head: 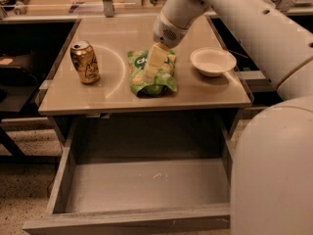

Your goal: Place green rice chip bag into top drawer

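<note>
The green rice chip bag [152,73] lies flat on the tan tabletop [112,89], near its middle and close to the front edge. My gripper [151,68] reaches down from the upper right and its pale fingers hover open above the middle of the bag. The top drawer [142,185] is pulled wide open below the table's front edge, showing a bare grey floor and low sides.
A gold drink can [85,61] stands upright on the left of the table. A white bowl [212,61] sits to the right of the bag. My arm's large white body [274,170] fills the right side, over the drawer's right end. Dark shelving flanks the table.
</note>
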Tool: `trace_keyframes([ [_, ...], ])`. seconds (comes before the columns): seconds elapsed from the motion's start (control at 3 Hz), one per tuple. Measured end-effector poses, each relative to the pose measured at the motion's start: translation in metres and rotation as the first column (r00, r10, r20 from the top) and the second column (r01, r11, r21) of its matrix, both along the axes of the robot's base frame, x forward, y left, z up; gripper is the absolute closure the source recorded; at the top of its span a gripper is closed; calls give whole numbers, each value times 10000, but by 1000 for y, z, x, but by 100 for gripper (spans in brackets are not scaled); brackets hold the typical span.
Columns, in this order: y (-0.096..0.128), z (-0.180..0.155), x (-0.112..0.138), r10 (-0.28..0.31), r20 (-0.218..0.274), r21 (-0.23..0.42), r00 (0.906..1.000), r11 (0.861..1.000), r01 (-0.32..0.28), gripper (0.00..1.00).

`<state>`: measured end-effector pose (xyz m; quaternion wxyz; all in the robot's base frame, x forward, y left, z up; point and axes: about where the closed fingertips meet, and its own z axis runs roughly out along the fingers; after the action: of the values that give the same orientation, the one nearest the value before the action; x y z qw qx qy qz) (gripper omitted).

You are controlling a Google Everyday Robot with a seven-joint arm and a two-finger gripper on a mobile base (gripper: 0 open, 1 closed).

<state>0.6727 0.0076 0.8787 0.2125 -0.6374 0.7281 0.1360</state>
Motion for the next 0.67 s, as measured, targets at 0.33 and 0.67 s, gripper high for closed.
trace_keyframes([
  [0.33, -4, -17, 4, -49, -158, -27, 9999, 10000, 48, 0],
  [0.67, -4, -31, 10, 2, -220, -128, 9998, 9999, -5, 0],
])
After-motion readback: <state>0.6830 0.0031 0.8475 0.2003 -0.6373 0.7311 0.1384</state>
